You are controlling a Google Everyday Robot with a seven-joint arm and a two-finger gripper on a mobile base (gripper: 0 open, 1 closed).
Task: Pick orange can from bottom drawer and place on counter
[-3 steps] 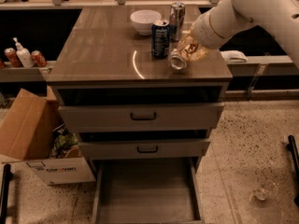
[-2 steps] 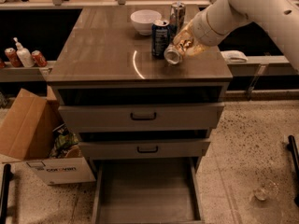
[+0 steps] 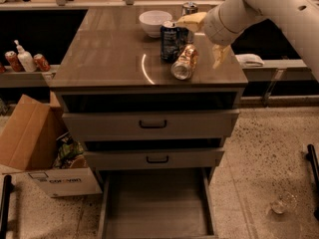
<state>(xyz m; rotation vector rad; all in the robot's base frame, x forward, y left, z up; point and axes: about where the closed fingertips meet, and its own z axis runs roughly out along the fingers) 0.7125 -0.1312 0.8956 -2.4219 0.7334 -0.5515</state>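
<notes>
Camera view: the hand (image 3: 205,38), its fingers spread wide and grasping nothing, hovers above the right side of the worktop (image 3: 109,54). The orange can (image 3: 184,62) lies on its side on the worktop, just in front of an upright dark blue can (image 3: 170,40). A white bowl (image 3: 155,22) sits farther back. The bottom drawer (image 3: 154,203) stands pulled out.

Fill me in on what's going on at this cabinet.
The robot's gripper hangs over the right side of the counter with its fingers spread open. The orange can lies tipped over on the counter, close beside the upright dark blue can, and nothing is gripping it. The bottom drawer stands pulled out, showing only bare floor. It looks as though the can has just been delivered.
</notes>
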